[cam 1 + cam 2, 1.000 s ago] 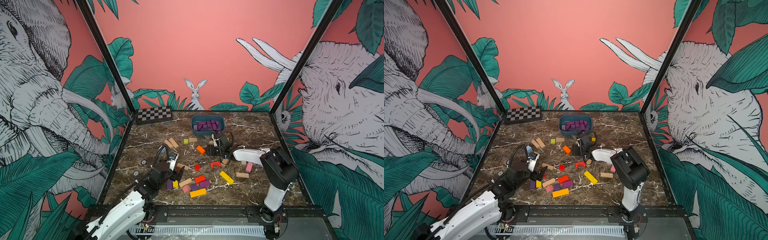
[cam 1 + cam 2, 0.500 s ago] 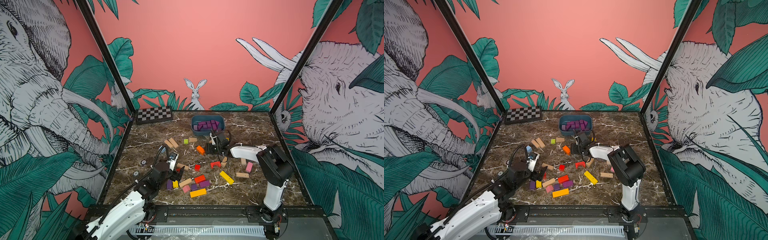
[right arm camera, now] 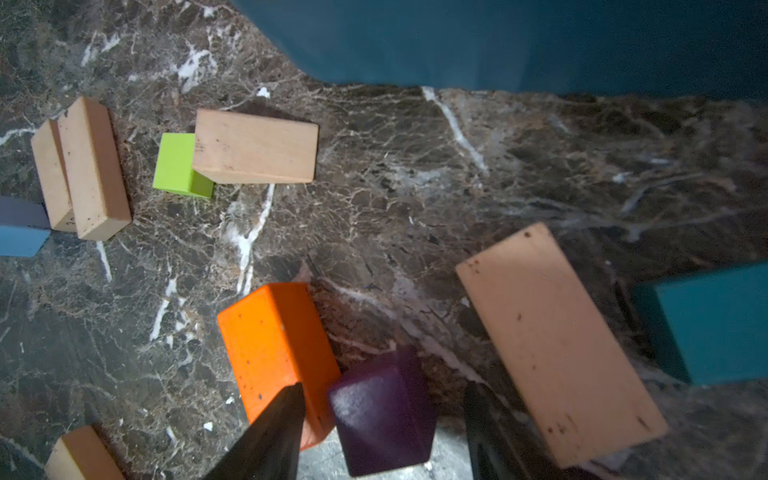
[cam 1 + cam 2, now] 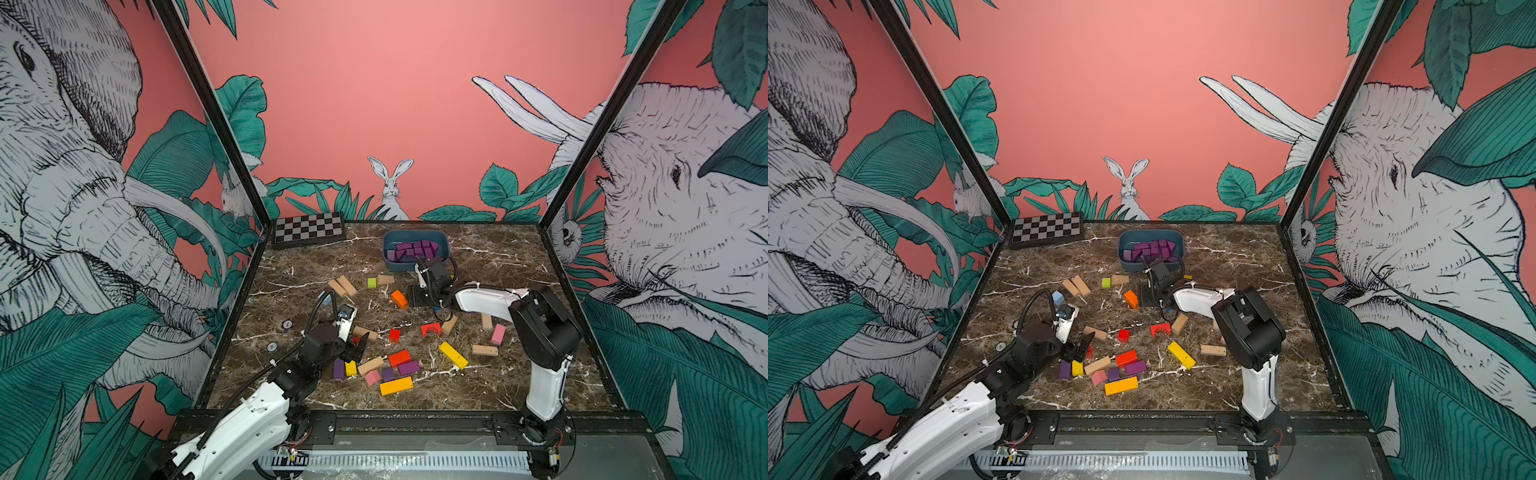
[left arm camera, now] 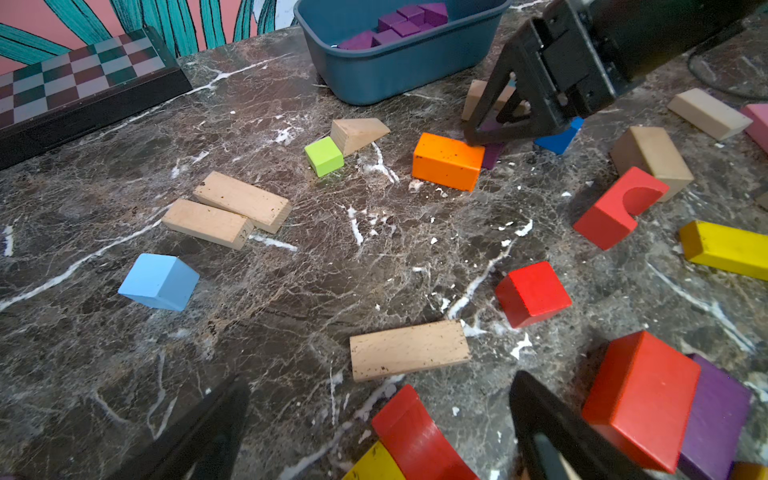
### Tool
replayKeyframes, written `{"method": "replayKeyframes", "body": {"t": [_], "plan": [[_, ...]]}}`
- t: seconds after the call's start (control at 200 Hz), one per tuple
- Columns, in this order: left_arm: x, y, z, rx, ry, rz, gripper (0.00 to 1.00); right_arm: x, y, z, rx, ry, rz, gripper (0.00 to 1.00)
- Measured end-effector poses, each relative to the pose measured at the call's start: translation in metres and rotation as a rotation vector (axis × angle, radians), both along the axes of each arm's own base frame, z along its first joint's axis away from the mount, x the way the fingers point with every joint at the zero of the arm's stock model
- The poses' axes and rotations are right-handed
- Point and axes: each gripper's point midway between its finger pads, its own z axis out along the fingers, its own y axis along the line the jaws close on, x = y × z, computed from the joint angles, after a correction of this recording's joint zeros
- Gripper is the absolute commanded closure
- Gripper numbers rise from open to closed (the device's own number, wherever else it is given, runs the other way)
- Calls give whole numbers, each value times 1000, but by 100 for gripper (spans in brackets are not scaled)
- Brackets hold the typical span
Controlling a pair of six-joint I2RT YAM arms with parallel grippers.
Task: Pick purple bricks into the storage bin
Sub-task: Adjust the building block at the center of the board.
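The storage bin (image 4: 387, 254) (image 4: 1124, 259) (image 5: 399, 70) stands at the back of the marble table with several purple bricks (image 4: 415, 249) (image 4: 1152, 249) inside. My right gripper (image 4: 422, 297) (image 4: 1148, 297) (image 3: 384, 432) is low just in front of the bin, open, its jaws on either side of a purple cube (image 3: 382, 415) (image 5: 492, 156) on the table, with a gap on one side. My left gripper (image 4: 357, 347) (image 4: 1079, 349) (image 5: 380, 384) hangs wide open and holds nothing, above a red arch block. Three purple bricks (image 4: 338, 369) (image 4: 409, 367) (image 4: 387, 374) lie near it.
An orange block (image 3: 274, 353) (image 4: 399, 299) touches the right gripper's finger side. A tan bar (image 3: 557, 340) and a blue cube (image 3: 715, 320) lie on the cube's other side. Red, yellow, tan and pink blocks (image 4: 498, 333) are scattered mid-table. A checkerboard box (image 4: 309, 228) sits at the back left.
The right gripper has shifted slightly left and toward the bin, settling around the purple cube beside the orange block. The left arm has not moved.
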Motion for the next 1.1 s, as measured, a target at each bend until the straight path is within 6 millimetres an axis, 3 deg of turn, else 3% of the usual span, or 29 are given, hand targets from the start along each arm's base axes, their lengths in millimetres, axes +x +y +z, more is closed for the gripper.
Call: {"method": "replayKeyframes", "body": {"t": [0.67,1.095], "plan": [[0,0,2,-5,-6,0,1,-1,5,-1,8,-19,23,33],[0,0,4,-9,-11,0,1,-7,-6,5,25,-79,1,34]]}}
